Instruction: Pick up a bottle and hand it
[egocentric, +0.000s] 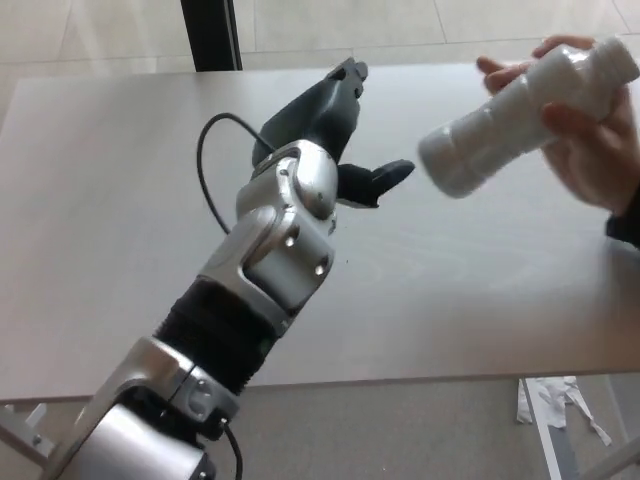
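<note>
The white bottle (525, 115) is held in the air above the far right part of the desk (120, 200), clear of its surface. Its long axis runs on a slant: the wide flat base points down and toward the near left, while the narrower neck end points up toward the far right corner of the picture. A person's hand (580, 140) grips it around the upper half, fingers wrapped over the far side and the thumb across the front. The left robot hand (335, 125) is well apart from the bottle, just left of its base, and holds nothing; its black fingers are spread, one reaching toward the desk's far edge and the thumb sticking out toward the bottle. The silver forearm (275, 240) runs back from it to the near left. The right robot hand does not show.
</note>
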